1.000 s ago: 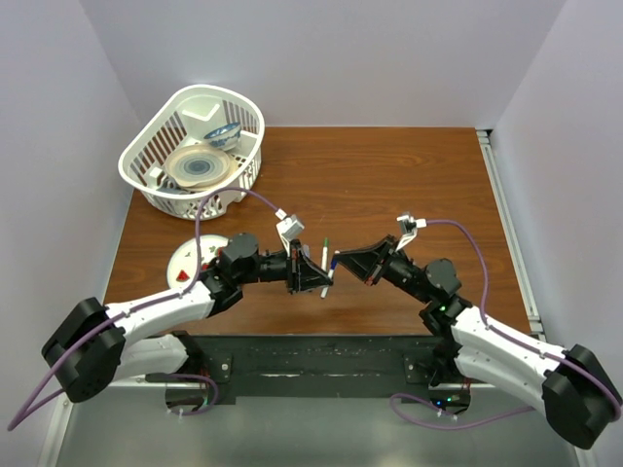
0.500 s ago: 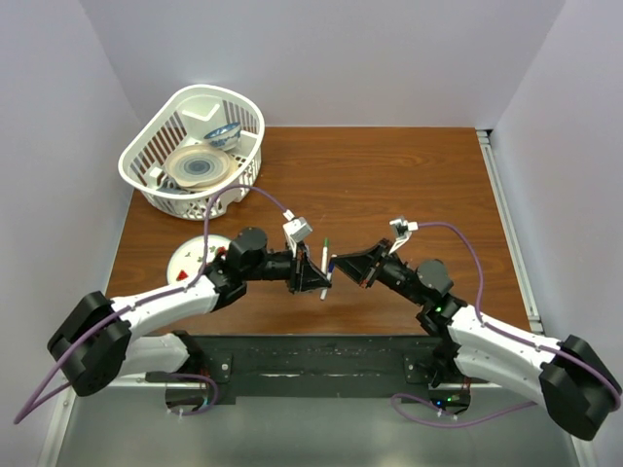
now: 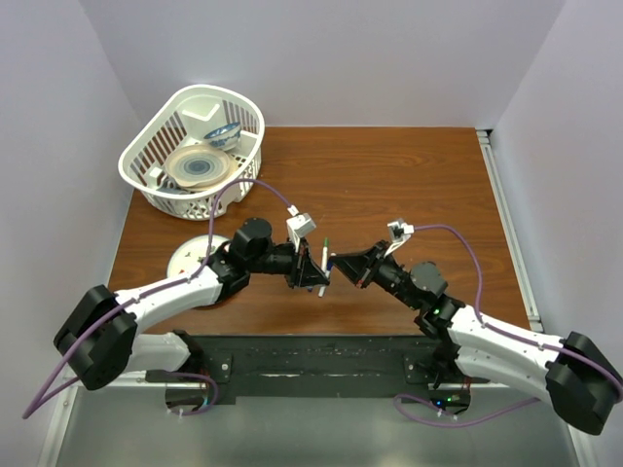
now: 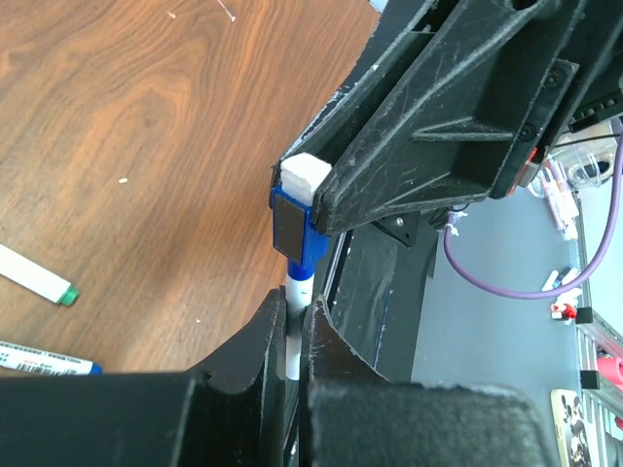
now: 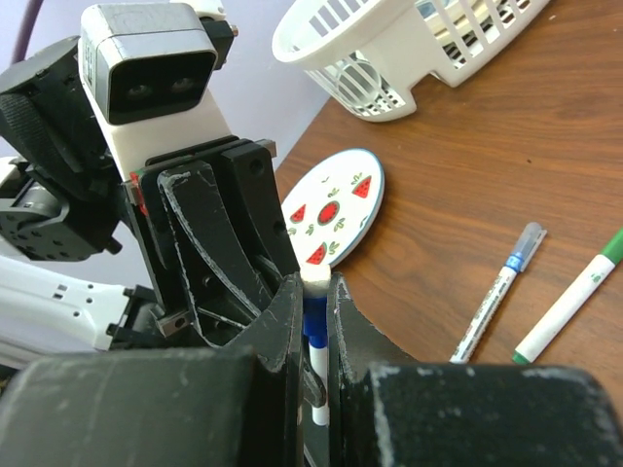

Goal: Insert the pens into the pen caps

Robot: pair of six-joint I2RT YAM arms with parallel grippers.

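Observation:
Above the table's near middle my two grippers meet tip to tip. My left gripper [image 3: 313, 275] [image 4: 292, 304] is shut on a thin white pen [image 4: 293, 331]. My right gripper [image 3: 337, 265] [image 5: 313, 288] is shut on a blue pen cap [image 4: 295, 233] [image 5: 313, 323] with a white top. The held pen's end sits inside that cap. Two more white pens lie on the wood: one with a green end [image 5: 569, 297] [image 4: 34, 277], one with a greyish cap [image 5: 501, 292] [image 4: 49, 360]. In the top view only one pen [image 3: 324, 255] shows beside the grippers.
A white plastic basket [image 3: 146, 136] [image 5: 389, 58] holding dishes stands at the back left. A small plate with watermelon print [image 3: 185, 258] [image 5: 336, 209] lies by the left arm. The black base rail [image 3: 311, 355] runs along the near edge.
Both arms have shifted slightly, the left wrist a little to the right and the right wrist a little to the left. The grippers stay pressed together, both grips unchanged.

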